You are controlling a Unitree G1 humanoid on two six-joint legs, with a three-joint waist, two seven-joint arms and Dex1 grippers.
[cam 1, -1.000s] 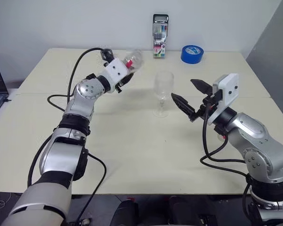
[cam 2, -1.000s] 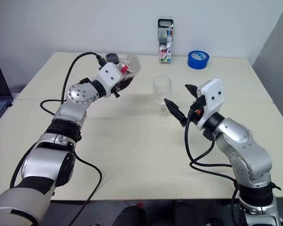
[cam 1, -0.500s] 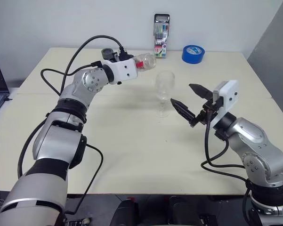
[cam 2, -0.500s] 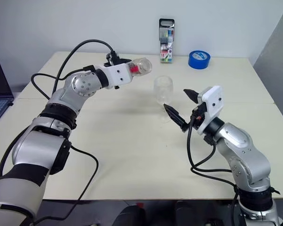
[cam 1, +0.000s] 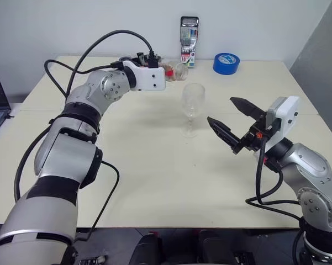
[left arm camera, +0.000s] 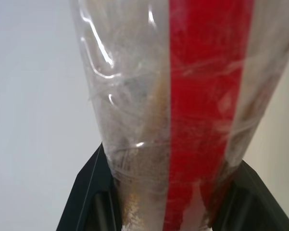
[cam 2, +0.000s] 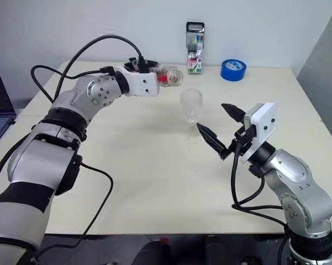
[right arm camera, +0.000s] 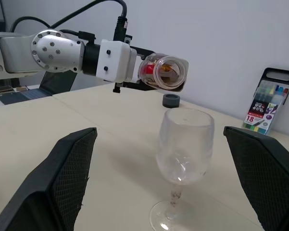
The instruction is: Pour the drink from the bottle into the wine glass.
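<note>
Item: bottle (cam 1: pixel 174 71), clamped sideways in your left gripper (cam 1: pixel 167 72) beside the upright wine glass (cam 1: pixel 191 107); right gripper (cam 1: pixel 227 120) spread wide, empty; centre mouth over bowl, tip slowly.

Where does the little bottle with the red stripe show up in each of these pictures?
Left eye view: bottle upper middle, lying level in the left hand, above-left of the wine glass.
Right eye view: upper middle, same pose.
Left wrist view: close up, between that hand's fingers.
Right wrist view: upper middle, above the glass.
Shared landmark: the wine glass.
</note>
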